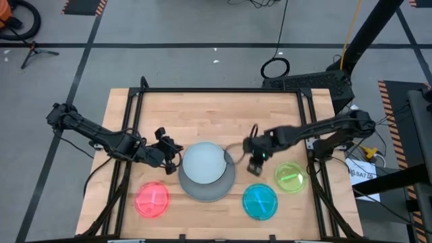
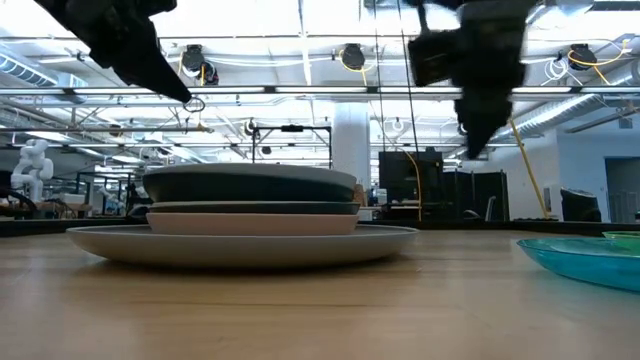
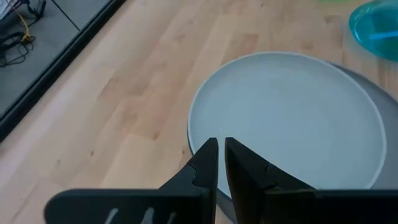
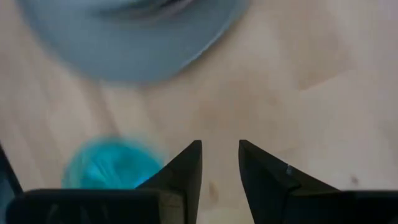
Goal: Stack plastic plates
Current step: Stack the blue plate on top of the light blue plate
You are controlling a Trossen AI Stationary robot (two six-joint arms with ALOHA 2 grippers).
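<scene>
While both hands hang empty, left hand (image 1: pixel 170 150) nearly together, right hand (image 1: pixel 255 167) apart, stacked plates (image 1: pixel 206 162) sit mid-desk (image 1: pixel 202 108) on the grey plate (image 1: pixel 209 191); red plate (image 1: pixel 152 200), cyan plate (image 1: pixel 260 201), green plate (image 1: pixel 291 177) lie separate.

Even, bright overhead light fills the scene; ceiling lamps (image 2: pixel 352 55) glare in the low view. In the right wrist view the grey plate (image 4: pixel 134 43) and cyan plate (image 4: pixel 109 165) smear with motion blur.

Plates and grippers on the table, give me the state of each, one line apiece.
Grey plate: flat on table, carrying the stack.
Pale blue plate: top of stack.
Red plate: loose, unstacked.
Cyan plate: loose, unstacked.
Green plate: loose, unstacked.
Left gripper: empty, at the stack's edge.
Right gripper: open, empty, above the table.
</scene>
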